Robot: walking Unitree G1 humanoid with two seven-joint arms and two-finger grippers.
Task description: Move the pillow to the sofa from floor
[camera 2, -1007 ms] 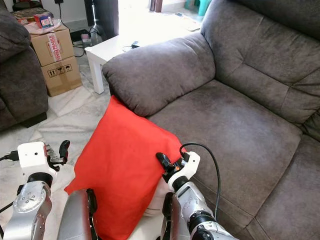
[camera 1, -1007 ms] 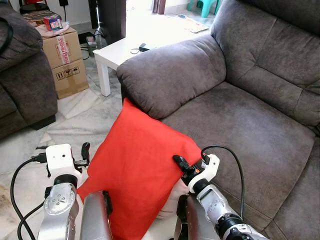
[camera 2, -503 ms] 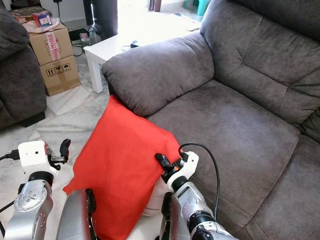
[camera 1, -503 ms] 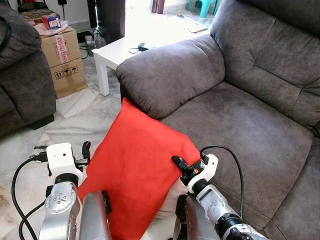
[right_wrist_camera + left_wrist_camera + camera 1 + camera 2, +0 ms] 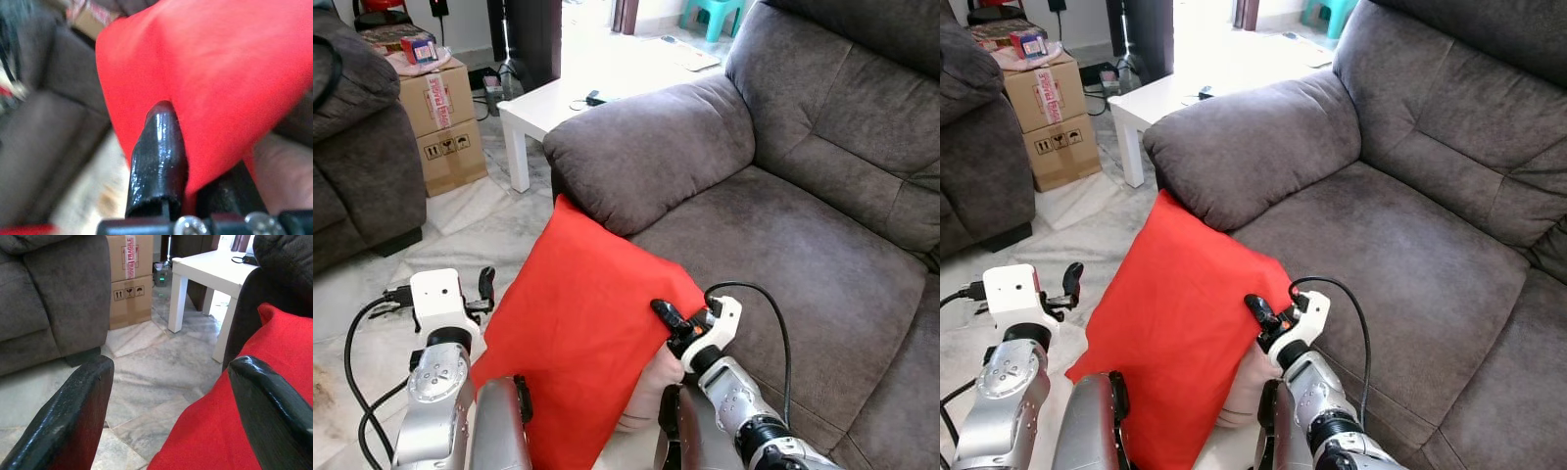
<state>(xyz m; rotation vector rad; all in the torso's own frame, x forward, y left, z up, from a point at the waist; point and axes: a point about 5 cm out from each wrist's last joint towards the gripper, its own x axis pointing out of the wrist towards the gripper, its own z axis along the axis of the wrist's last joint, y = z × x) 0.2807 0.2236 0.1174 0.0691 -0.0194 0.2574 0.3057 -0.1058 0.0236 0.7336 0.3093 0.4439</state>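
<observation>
A red pillow point(image 5: 582, 323) stands tilted against the front of the grey sofa point(image 5: 783, 245), its top corner under the armrest point(image 5: 646, 147). My right gripper point(image 5: 668, 323) is shut on the pillow's right edge, close to the seat front; the red cloth point(image 5: 230, 83) wraps around one black finger point(image 5: 159, 152). My left gripper point(image 5: 485, 289) is open at the pillow's left edge, with the red pillow point(image 5: 234, 431) against its far finger and bare floor between the fingers.
A white side table point(image 5: 558, 103) stands behind the armrest. Taped cardboard boxes point(image 5: 440, 117) sit beside a second dark sofa point(image 5: 357, 147) at the left. Marble floor point(image 5: 460, 235) lies between them.
My left wrist has risen a little beside the pillow. The right gripper and the pillow stay almost as they were.
</observation>
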